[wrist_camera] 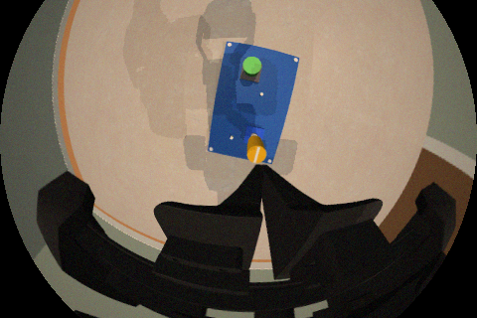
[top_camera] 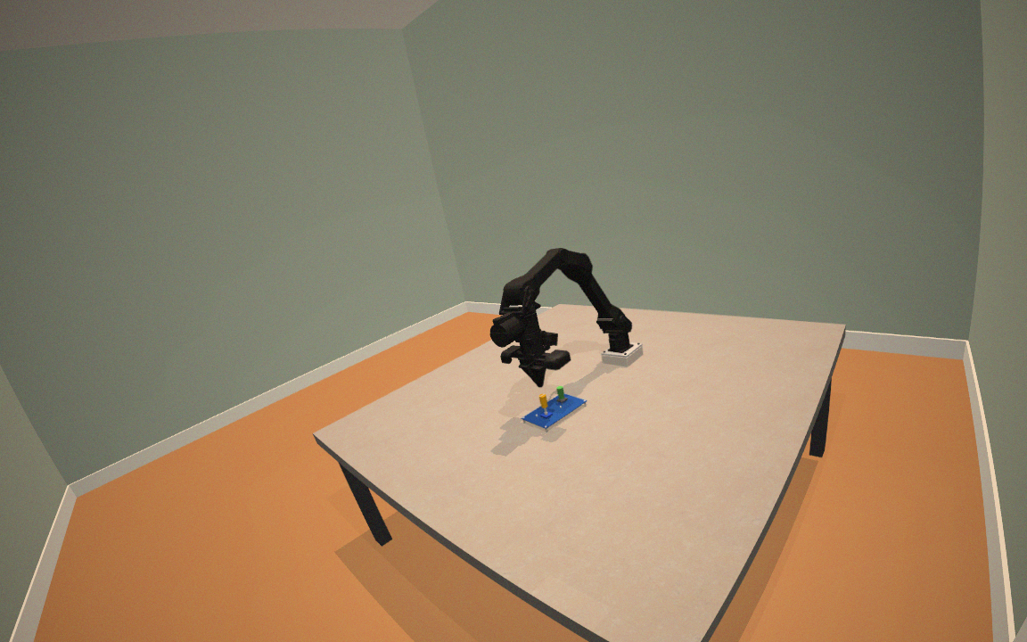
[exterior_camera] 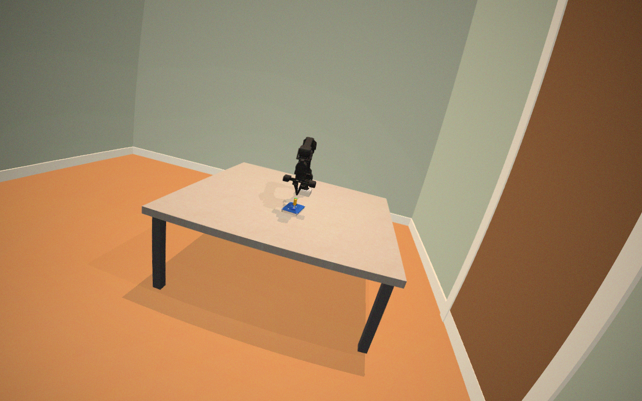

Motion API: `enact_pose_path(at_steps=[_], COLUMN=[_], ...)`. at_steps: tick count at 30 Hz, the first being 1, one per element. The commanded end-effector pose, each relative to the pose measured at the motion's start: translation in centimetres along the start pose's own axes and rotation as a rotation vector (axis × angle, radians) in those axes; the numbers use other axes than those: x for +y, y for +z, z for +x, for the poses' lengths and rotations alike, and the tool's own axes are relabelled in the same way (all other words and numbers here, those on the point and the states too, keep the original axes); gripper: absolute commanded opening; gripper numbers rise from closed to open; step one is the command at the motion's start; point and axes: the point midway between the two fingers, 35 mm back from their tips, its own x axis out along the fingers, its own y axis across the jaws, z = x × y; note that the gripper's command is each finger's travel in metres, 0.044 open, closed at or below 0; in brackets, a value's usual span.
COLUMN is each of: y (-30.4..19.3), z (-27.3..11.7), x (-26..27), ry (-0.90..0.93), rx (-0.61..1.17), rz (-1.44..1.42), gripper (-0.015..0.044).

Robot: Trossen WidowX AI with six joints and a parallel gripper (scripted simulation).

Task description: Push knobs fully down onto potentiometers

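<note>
The blue circuit board (top_camera: 566, 408) (exterior_camera: 287, 210) (wrist_camera: 283, 99) stands on short legs on the table. The orange knob (top_camera: 543, 400) (exterior_camera: 295, 202) (wrist_camera: 256, 152) stands up from its blue potentiometer (wrist_camera: 255, 132), with a thin shaft showing beneath it. The green knob (top_camera: 560, 391) (wrist_camera: 251, 66) stands above its dark potentiometer (wrist_camera: 249, 78) at the other end; in the exterior view it is mostly hidden behind the orange one. My gripper (top_camera: 539, 383) (exterior_camera: 297, 193) (wrist_camera: 260, 170) is shut and empty, its tips above the board and clear of both knobs. In the wrist view the tips appear just beside the orange knob's top.
The arm's pale base (top_camera: 621, 355) (exterior_camera: 305, 192) stands on the table (top_camera: 661, 479) (exterior_camera: 343, 234) behind the board. The arm arches over from it. Shadows of the arm fall across the board and the table around it.
</note>
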Motion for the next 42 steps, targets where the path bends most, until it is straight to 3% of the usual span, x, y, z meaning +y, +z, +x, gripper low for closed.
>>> enact_pose_path(at_steps=[1, 42], y=[0.0, 0.0], z=[0.3, 2.7], x=[0.1, 0.1], ry=[0.006, 0.007], rx=[0.001, 0.000], rz=[-0.005, -0.003], gripper=[0.0000, 0.0000])
